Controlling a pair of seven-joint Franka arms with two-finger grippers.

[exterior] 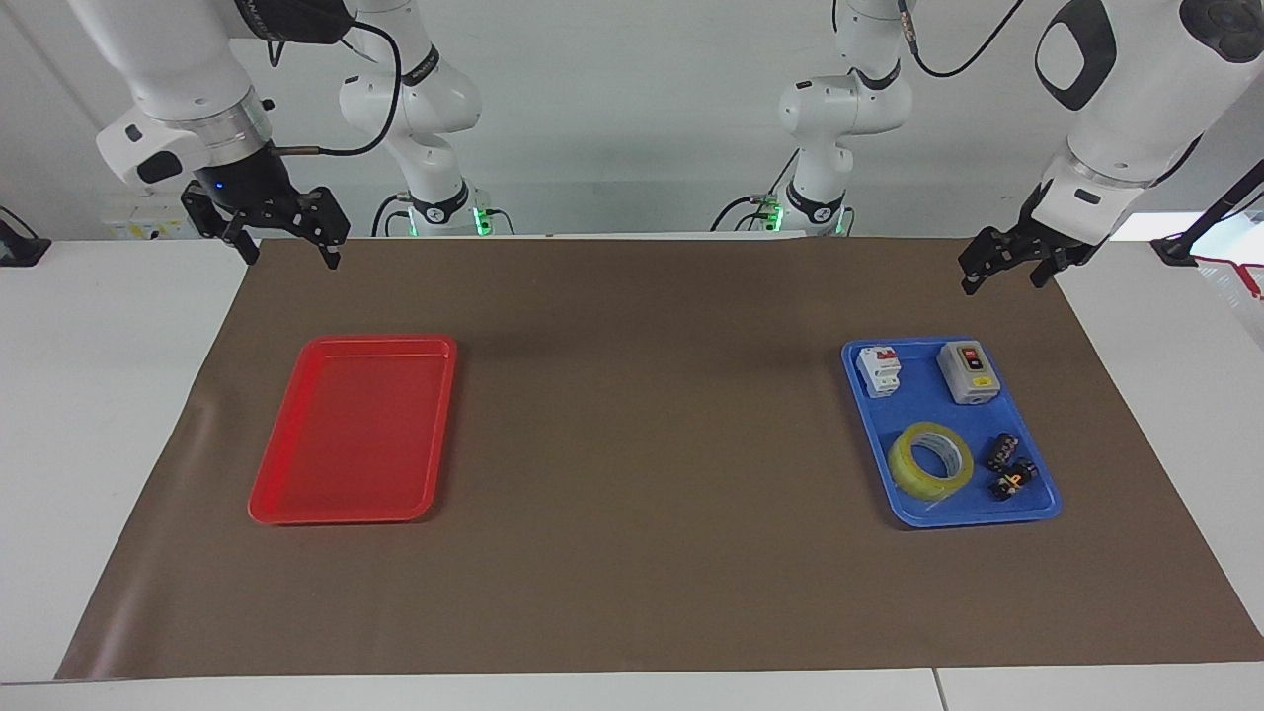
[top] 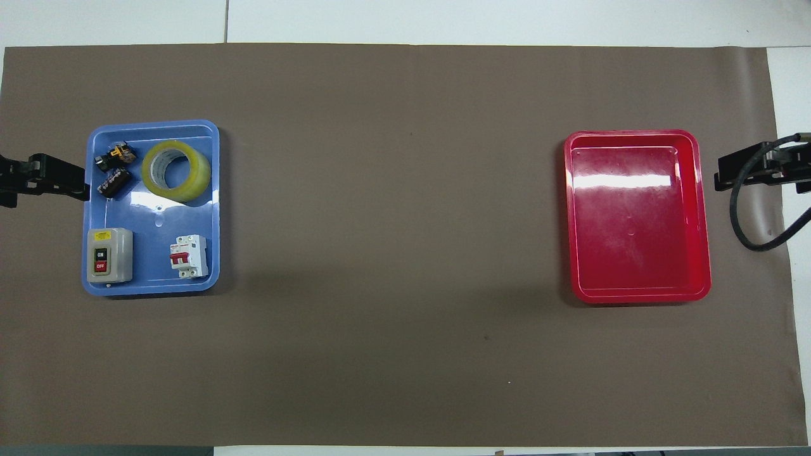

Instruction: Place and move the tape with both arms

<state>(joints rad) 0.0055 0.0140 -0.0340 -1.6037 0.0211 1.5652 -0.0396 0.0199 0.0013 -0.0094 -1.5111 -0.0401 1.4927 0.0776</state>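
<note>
The tape (exterior: 907,472) is a yellow translucent roll lying flat in the blue tray (exterior: 928,400) at the left arm's end of the table; it also shows in the overhead view (top: 196,180). My left gripper (exterior: 1002,281) is open and empty, raised over the mat's edge beside the blue tray (top: 152,253), and it shows at the edge of the overhead view (top: 44,180). My right gripper (exterior: 286,259) is open and empty, raised over the mat's edge near the red tray (exterior: 355,434); it shows in the overhead view (top: 747,171) too.
The blue tray also holds a grey switch box (exterior: 968,372) (top: 109,254), a white circuit breaker (exterior: 879,370) (top: 190,256) and two small black parts (exterior: 1007,466) (top: 114,171). The red tray (top: 633,240) has nothing in it. A brown mat (exterior: 642,444) covers the table.
</note>
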